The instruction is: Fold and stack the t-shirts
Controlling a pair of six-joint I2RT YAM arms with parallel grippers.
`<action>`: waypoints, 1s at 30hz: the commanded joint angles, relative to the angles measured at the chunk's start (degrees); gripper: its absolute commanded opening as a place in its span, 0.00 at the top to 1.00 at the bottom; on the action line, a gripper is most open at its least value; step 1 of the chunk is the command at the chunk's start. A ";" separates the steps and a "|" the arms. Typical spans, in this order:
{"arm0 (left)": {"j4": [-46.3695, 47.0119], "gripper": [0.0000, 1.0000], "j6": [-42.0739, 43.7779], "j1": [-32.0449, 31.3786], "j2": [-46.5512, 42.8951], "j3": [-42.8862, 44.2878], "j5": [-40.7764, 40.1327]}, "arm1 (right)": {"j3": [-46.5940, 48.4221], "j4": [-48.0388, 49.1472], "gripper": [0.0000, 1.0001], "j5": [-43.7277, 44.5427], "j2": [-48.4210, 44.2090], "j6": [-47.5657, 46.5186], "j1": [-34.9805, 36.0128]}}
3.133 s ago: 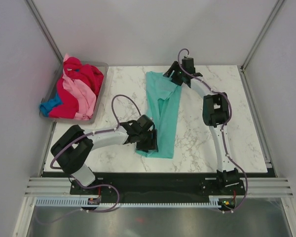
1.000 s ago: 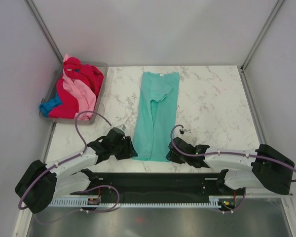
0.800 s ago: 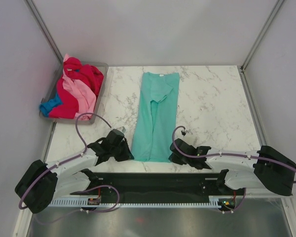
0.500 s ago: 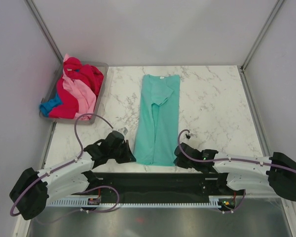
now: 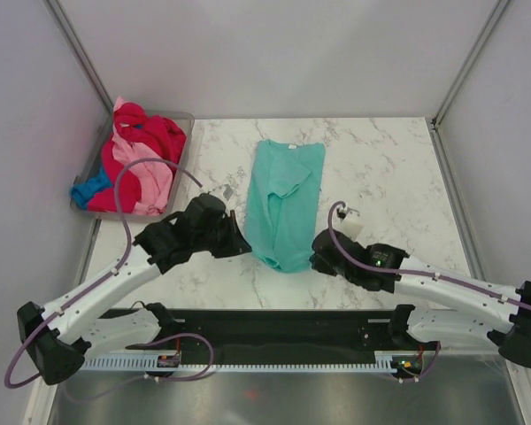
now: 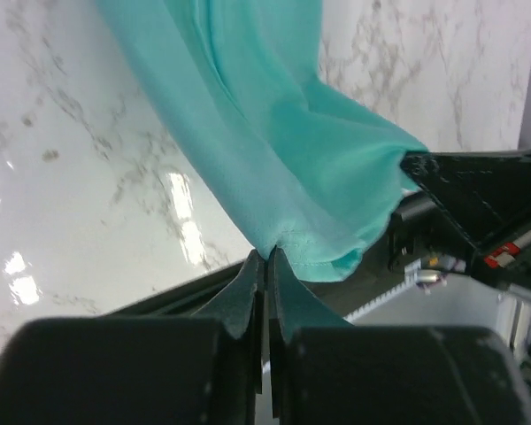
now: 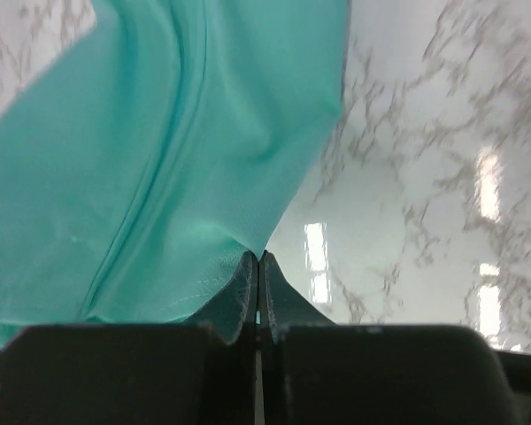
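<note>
We see the teal t-shirt (image 5: 284, 197) lying lengthwise near the middle of the white marbled surface (image 5: 389, 168), its collar at the far end. Its near end is drawn in narrow between the two arms. The left arm (image 5: 115, 274) reaches in from the near left, and the left jaws are pressed together on the near-left corner of the hem. In the left wrist view the teal cloth (image 6: 274, 133) rises out of the closed jaws and sags in a soft fold just to their right. The right arm (image 5: 442, 283) comes in low from the near right, and the right jaws are likewise clamped on the near-right corner. In the right wrist view the cloth (image 7: 159, 133) spreads away to the left from the pinch, with bare marble to the right. The pinched end looks raised a little off the surface, while the far part lies flat.

At the far left corner stands a grey tub (image 5: 184, 117). It holds a heap of a red t-shirt (image 5: 155, 133), a pink t-shirt (image 5: 152, 181) and a blue t-shirt (image 5: 90, 189), spilling over its left edge, well apart from the teal one.
</note>
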 commanded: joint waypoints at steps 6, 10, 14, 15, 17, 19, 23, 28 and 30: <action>-3.04 0.98 12.27 12.28 18.04 12.80 2.15 | 11.45 2.44 1.00 -4.62 10.43 -19.38 -19.33; -2.60 0.98 15.62 16.50 26.30 19.47 3.12 | 15.42 4.29 1.00 -7.34 18.86 -23.43 -23.64; -2.60 0.98 17.82 18.53 35.36 25.02 4.79 | 17.09 7.54 1.00 -10.51 24.15 -26.16 -28.21; -2.60 0.98 18.43 18.88 38.51 26.85 5.14 | 17.53 7.98 1.00 -11.73 25.12 -26.42 -28.74; -2.68 0.98 19.22 19.59 41.86 28.80 5.23 | 18.67 8.77 1.00 -12.53 28.11 -27.04 -30.49; -2.60 0.98 20.37 20.29 46.08 31.60 5.58 | 19.46 9.30 1.00 -13.58 30.74 -28.09 -31.47; -2.69 0.98 21.60 21.69 50.57 36.09 6.90 | 23.32 9.31 1.00 -14.47 34.00 -29.94 -33.75; -4.70 0.98 23.62 22.57 55.93 43.56 7.17 | 26.49 9.31 1.00 -15.78 36.46 -31.70 -35.69; -5.06 0.98 24.15 23.10 56.99 45.84 7.17 | 28.07 9.39 1.00 -16.31 37.69 -32.40 -36.39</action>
